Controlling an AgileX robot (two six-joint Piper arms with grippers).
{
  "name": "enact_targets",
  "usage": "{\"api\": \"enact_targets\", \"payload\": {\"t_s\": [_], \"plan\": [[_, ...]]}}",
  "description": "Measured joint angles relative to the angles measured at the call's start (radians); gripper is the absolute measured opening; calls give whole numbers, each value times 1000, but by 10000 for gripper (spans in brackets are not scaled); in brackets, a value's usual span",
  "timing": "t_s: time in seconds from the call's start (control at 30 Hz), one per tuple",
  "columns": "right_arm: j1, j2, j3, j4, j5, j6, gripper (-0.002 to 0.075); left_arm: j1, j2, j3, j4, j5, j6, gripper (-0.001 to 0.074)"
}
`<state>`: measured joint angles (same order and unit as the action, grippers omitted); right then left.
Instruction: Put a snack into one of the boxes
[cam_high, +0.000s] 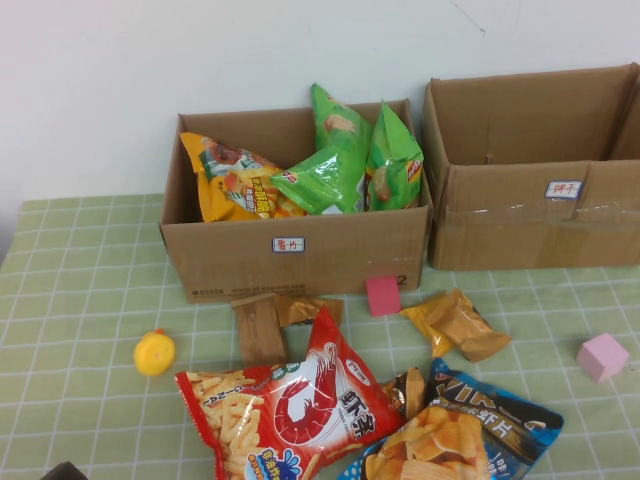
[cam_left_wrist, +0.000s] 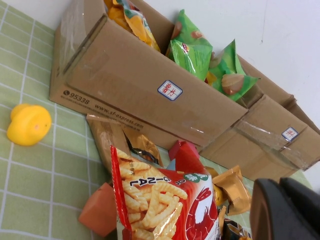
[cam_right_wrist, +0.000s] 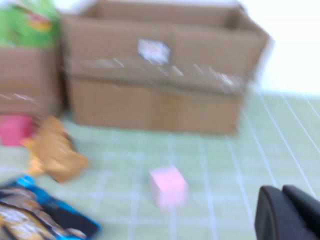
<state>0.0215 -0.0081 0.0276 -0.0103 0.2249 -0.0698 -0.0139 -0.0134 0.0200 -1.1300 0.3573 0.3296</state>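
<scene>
A small bright-yellow snack packet (cam_high: 427, 320) lies on the green checked cloth, partly under a gold-brown packet (cam_high: 470, 328), in front of the gap between the two boxes. The wide taped cardboard box (cam_high: 520, 225) with a white label stands at the back right, and I see nothing inside it. My left gripper (cam_left_wrist: 280, 186) is shut and empty, high over the near side of the table behind the red shrimp-chip bag (cam_left_wrist: 160, 200). My right gripper (cam_right_wrist: 281, 192) is shut and empty, high over the cloth on the near side of the pink cube (cam_right_wrist: 168, 186), facing the wide box (cam_right_wrist: 160, 100).
The narrower box (cam_high: 300, 260) at the back centre holds several big chip bags. In front of it lie brown packets (cam_high: 260, 328), a red block (cam_high: 382, 295), the red shrimp-chip bag (cam_high: 290, 410) and a blue-black chip bag (cam_high: 470, 430). A yellow duck toy (cam_high: 154, 352) sits at the left.
</scene>
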Motion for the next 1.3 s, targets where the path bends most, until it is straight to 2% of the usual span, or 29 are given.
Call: {"api": "enact_targets", "payload": {"t_s": [0.1,0.23,0.33,1.3], "plan": [[-24,0,0,-89,68,137,-2,0,0,0,0,0,0,-1],[-7,0,-2,-109,100,198,-2,0,0,0,0,0,0,-1],[15,0,-2,-109,105,207,-2,0,0,0,0,0,2,-1],[15,0,-3,-109,111,219,-2,0,0,0,0,0,14,-1]]}}
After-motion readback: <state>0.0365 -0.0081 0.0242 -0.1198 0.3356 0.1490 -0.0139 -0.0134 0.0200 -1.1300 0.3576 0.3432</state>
